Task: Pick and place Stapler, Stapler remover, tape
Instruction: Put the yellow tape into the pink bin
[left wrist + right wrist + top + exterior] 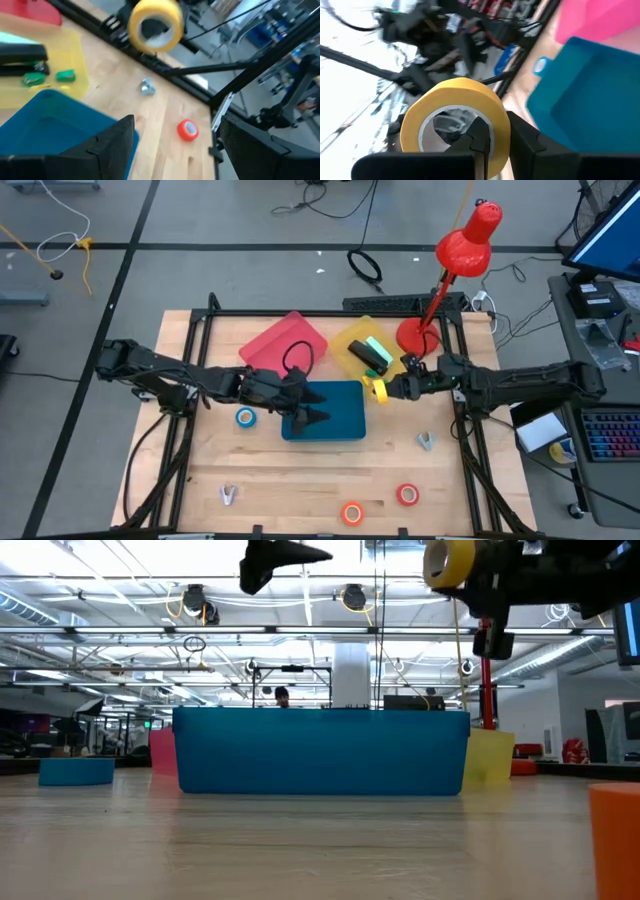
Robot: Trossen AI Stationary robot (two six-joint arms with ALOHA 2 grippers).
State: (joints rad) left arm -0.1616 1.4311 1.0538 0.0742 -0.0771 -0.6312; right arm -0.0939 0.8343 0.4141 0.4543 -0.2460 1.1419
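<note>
The pale wooden table (pixel 300 480) is framed by black rails, and at its far right edge a red desk lamp (pixel 462 255) is seen standing on its round base. Three shallow plastic trays are set in the middle: a teal rectangular tray (pixel 335 412) nearest the front, a pink-red tray (pixel 283 340) behind it to the left, and a translucent yellow tray (pixel 357 335) behind it to the right. A black stapler (pixel 369 357) is laid in the yellow tray, with small green bits beside it.

The left gripper (pixel 313 405) is held over the left part of the teal tray, its two dark fingers spread apart with nothing between them. The right gripper (pixel 385 389) is raised above the table just off the teal tray's far right corner, and its fingers are clamped on the wall of a yellow ring-shaped tape roll (pixel 456 122), one finger passing through the pale core.

A blue tape roll (pixel 245 417) is lying flat on the wood just left of the teal tray. A red tape roll (pixel 407 495) and an orange tape roll (pixel 352 513) are lying near the front edge, close together. Two small metal staple removers are resting on the table, one (pixel 426 441) to the right of the teal tray and one (pixel 229 496) near the front left.
</note>
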